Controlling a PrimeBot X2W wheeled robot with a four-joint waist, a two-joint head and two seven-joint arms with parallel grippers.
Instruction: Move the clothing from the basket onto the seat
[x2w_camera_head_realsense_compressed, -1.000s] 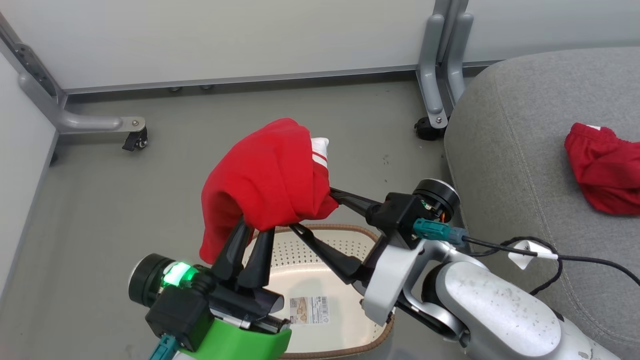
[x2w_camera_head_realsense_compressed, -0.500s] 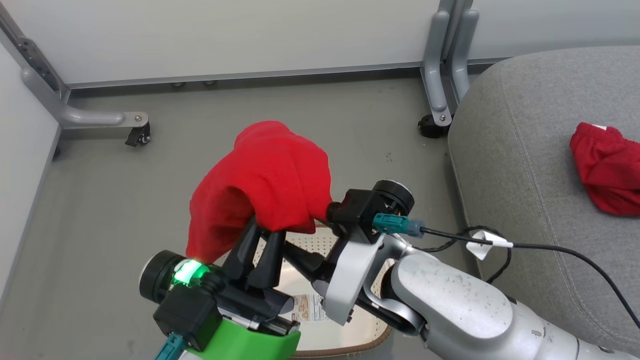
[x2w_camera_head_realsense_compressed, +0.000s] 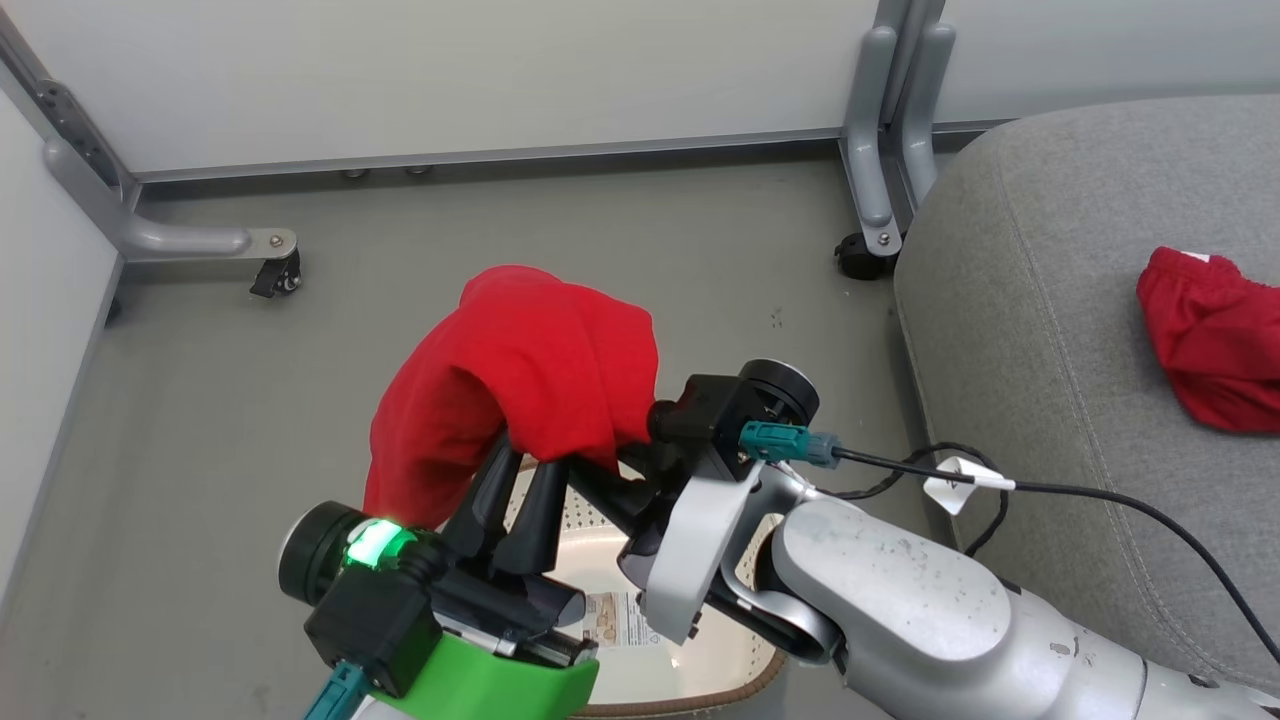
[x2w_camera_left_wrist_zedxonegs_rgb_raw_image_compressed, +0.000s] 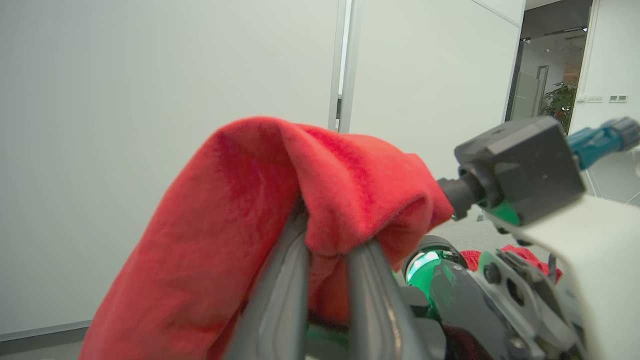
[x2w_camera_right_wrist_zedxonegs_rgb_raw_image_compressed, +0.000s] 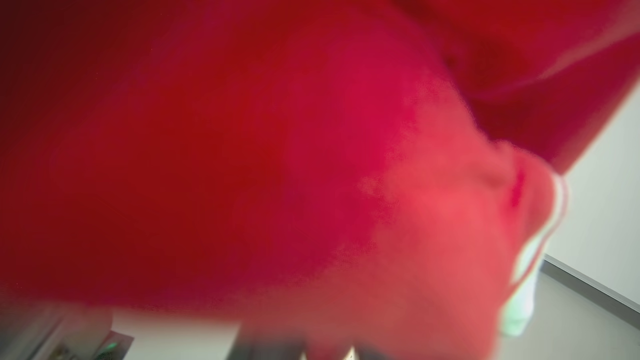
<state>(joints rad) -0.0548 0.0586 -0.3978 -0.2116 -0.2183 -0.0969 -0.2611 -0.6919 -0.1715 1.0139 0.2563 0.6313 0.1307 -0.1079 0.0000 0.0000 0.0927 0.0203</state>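
1. Grey seat (x2w_camera_head_realsense_compressed: 1050, 300) at 3 o'clock: one red garment (x2w_camera_head_realsense_compressed: 1210, 345) already on it, and loads of open room by its rounded edge.
2. The basket (x2w_camera_head_realsense_compressed: 715, 660) at 6 o'clock looks empty.
3. The second garment (x2w_camera_head_realsense_compressed: 520, 365) hangs over it, white stripe now out of the head camera's sight.
4. The left fingers (x2w_camera_head_realsense_compressed: 540, 510) pinch it. The right fingers (x2w_camera_head_realsense_compressed: 605, 495) have slid deeper under it, can't tell their grip. Handover, probably.

Head camera looks steeply down from above onto the grey floor (x2w_camera_head_realsense_compressed: 220, 400), the basket (x2w_camera_head_realsense_compressed: 590, 560) and the seat (x2w_camera_head_realsense_compressed: 1050, 300) edge at right. Left wrist camera sits close beneath the lifted red garment (x2w_camera_left_wrist_zedxonegs_rgb_raw_image_compressed: 240, 200), facing roughly level toward a pale wall (x2w_camera_left_wrist_zedxonegs_rgb_raw_image_compressed: 125, 125). Right wrist camera is pressed against that garment, badly blurred. All three views share it.
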